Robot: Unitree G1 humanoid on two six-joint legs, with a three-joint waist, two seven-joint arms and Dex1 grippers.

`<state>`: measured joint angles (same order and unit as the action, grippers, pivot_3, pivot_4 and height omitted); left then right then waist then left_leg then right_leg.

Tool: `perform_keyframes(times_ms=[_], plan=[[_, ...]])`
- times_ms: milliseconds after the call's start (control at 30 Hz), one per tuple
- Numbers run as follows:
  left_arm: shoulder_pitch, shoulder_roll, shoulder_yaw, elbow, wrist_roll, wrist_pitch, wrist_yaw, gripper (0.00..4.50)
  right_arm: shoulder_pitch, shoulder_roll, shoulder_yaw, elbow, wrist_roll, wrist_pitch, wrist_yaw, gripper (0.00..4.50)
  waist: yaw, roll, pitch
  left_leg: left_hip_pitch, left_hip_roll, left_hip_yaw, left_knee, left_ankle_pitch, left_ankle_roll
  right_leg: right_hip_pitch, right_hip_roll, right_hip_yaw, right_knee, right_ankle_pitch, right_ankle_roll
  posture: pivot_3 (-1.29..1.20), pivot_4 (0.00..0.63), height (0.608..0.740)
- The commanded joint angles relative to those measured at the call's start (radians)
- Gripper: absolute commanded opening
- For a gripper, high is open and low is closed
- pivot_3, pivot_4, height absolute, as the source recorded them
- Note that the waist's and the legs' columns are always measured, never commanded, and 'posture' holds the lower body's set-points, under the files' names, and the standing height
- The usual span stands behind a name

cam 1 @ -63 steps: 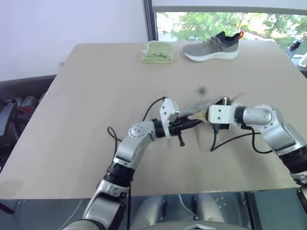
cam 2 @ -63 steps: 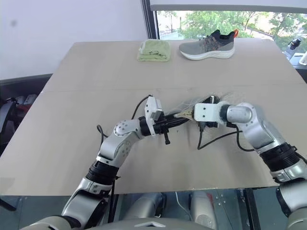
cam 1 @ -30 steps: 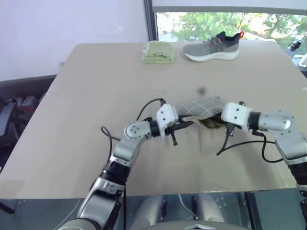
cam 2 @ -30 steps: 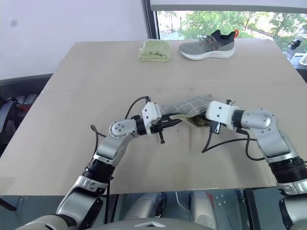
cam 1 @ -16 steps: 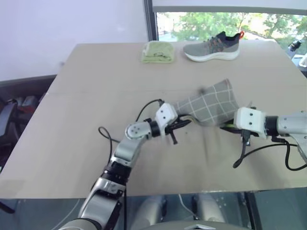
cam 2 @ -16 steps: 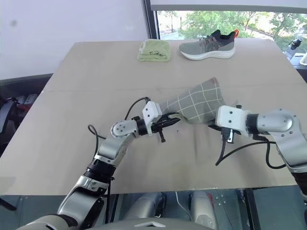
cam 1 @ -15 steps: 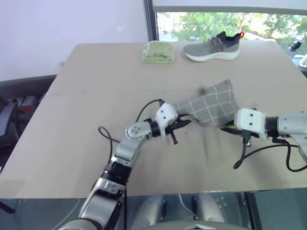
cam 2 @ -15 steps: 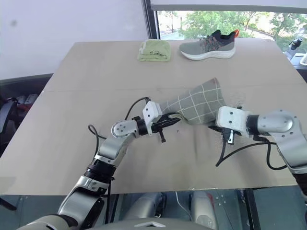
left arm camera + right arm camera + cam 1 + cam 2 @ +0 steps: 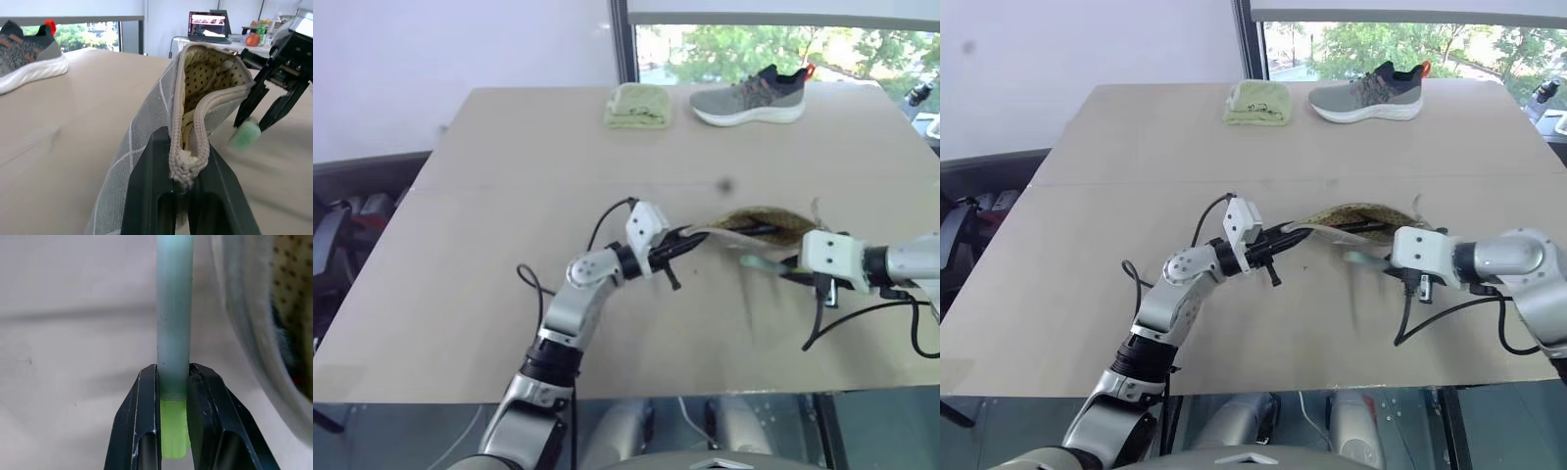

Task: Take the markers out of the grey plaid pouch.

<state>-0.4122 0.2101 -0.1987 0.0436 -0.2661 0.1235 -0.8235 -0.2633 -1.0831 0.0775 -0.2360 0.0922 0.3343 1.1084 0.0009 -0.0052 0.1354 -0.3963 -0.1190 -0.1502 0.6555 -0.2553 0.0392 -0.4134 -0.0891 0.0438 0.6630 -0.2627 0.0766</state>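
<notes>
Pinching one end of the grey plaid pouch [image 9: 146, 142], your left gripper [image 9: 182, 196] holds it lifted above the table [image 9: 509, 147], mouth gaping, tan lining showing. Your right gripper [image 9: 172, 396] is clamped on the pale green marker [image 9: 174, 308], just outside the pouch mouth.

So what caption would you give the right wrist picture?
Right gripper pinching a pale green marker beside the open grey plaid pouch.
</notes>
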Motion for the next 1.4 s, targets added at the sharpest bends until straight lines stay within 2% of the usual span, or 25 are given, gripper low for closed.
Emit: perform_keyframes(times_ms=[33,200,233,300,367,467,600,700,833,933,967,1067,1233,1400], plan=[[0.004,0.005,0.01,-0.062,-0.01,-0.006,0.005,0.0,-0.003,-0.087,-0.091,0.111,-0.043,-0.058,-0.003,0.24,0.007,0.0,0.0,0.0,0.0,0.0,0.0,0.0,0.0,0.0,0.0,0.0,0.0,0.0,0.0,0.0,0.15,0.74],[0.012,0.012,0.005,-0.069,-0.009,-0.008,0.004,0.0,0.009,-0.131,-0.074,0.292,-0.136,-0.15,-0.057,0.24,0.012,0.0,0.0,0.0,0.001,0.0,-0.001,0.0,0.0,0.0,0.0,0.0,0.0,0.0,0.0,0.0,0.15,0.74],[0.012,0.014,0.006,-0.068,-0.008,-0.009,0.003,0.0,0.006,-0.13,-0.069,0.321,-0.153,-0.172,-0.069,1.34,0.012,0.0,0.0,0.0,0.0,0.001,-0.001,0.0,0.0,0.0,0.0,0.001,0.0,0.0,0.0,0.0,0.15,0.74],[0.014,0.017,0.006,-0.069,-0.006,-0.01,0.004,0.0,0.005,-0.121,-0.071,0.352,-0.163,-0.198,-0.08,2.13,0.011,0.0,0.0,0.0,0.0,0.002,0.0,0.0,0.0,0.0,0.0,0.001,0.0,0.0,0.0,0.0,0.15,0.74],[0.015,0.021,0.008,-0.072,-0.006,-0.009,0.004,0.0,0.001,-0.105,-0.082,0.349,-0.155,-0.205,-0.09,3.23,0.01,0.0,0.0,0.001,0.001,0.002,-0.001,0.0,0.0,0.0,0.0,0.002,0.0,0.0,0.0,0.0,0.15,0.74],[0.019,0.026,0.008,-0.076,-0.007,-0.007,0.002,0.0,-0.025,-0.075,-0.11,0.318,-0.114,-0.185,-0.09,4.48,0.01,0.0,0.0,0.001,0.001,0.002,-0.001,0.0,0.0,0.0,0.0,0.002,0.0,0.0,0.0,0.0,0.15,0.74],[0.018,0.035,0.007,-0.079,-0.008,-0.003,-0.002,0.0,-0.112,0.015,-0.18,0.21,0.064,-0.114,-0.068,4.48,0.008,0.0,0.0,0.001,0.001,0.003,-0.001,0.0,0.0,0.0,0.001,0.003,0.0,0.0,0.0,0.0,0.15,0.74],[0.014,0.041,0.005,-0.076,-0.008,-0.002,-0.008,0.0,-0.164,0.096,-0.2,0.101,0.201,-0.034,-0.053,3.56,0.006,0.0,0.0,0.001,0.002,0.003,-0.001,0.0,0.0,0.0,0.0,0.003,0.0,0.0,0.0,0.0,0.15,0.74],[0.012,0.042,-0.003,-0.073,0.001,-0.008,-0.011,0.0,-0.168,0.16,-0.197,0.005,0.306,0.012,-0.031,1.68,0.018,-0.001,0.0,0.0,0.001,-0.001,-0.001,0.0,0.0,0.0,0.0,0.0,-0.001,0.0,0.0,0.0,0.15,0.74],[0.01,0.041,-0.009,-0.072,0.004,-0.012,-0.015,0.0,-0.164,0.181,-0.166,-0.031,0.323,0.027,-0.015,0.2,0.018,-0.001,0.0,-0.001,-0.001,-0.001,0.001,0.0,0.0,0.0,0.0,-0.001,-0.001,0.0,0.0,0.0,0.15,0.74],[0.01,0.041,-0.01,-0.073,0.004,-0.013,-0.017,0.0,-0.166,0.187,-0.16,-0.035,0.328,0.035,-0.016,0.02,0.015,-0.001,0.0,-0.002,-0.001,-0.001,0.001,0.0,0.0,0.0,0.0,-0.001,-0.001,0.0,0.0,0.0,0.15,0.74],[0.011,0.039,-0.013,-0.079,-0.002,-0.009,-0.021,0.0,-0.171,0.192,-0.116,-0.027,0.29,0.021,-0.013,0.02,0.013,-0.001,0.0,-0.001,0.0,-0.001,0.001,0.0,0.0,0.0,-0.001,-0.001,-0.001,0.0,0.0,0.0,0.15,0.74],[0.014,0.029,-0.015,-0.11,-0.037,0.022,-0.04,0.0,-0.201,0.198,0.014,0.104,0.087,-0.124,-0.045,0.02,0.009,-0.001,0.0,0.0,0.001,0.0,0.001,0.0,0.0,0.0,0.0,0.0,0.0,0.0,0.0,0.0,0.15,0.74],[0.006,0.023,-0.008,-0.169,-0.105,0.113,-0.052,0.0,-0.226,0.219,0.05,0.152,0.038,-0.18,-0.034,0.02,0.01,-0.001,0.0,0.0,0.001,0.0,0.001,0.0,0.0,0.0,0.0,0.0,0.0,0.0,0.0,0.0,0.15,0.74]])
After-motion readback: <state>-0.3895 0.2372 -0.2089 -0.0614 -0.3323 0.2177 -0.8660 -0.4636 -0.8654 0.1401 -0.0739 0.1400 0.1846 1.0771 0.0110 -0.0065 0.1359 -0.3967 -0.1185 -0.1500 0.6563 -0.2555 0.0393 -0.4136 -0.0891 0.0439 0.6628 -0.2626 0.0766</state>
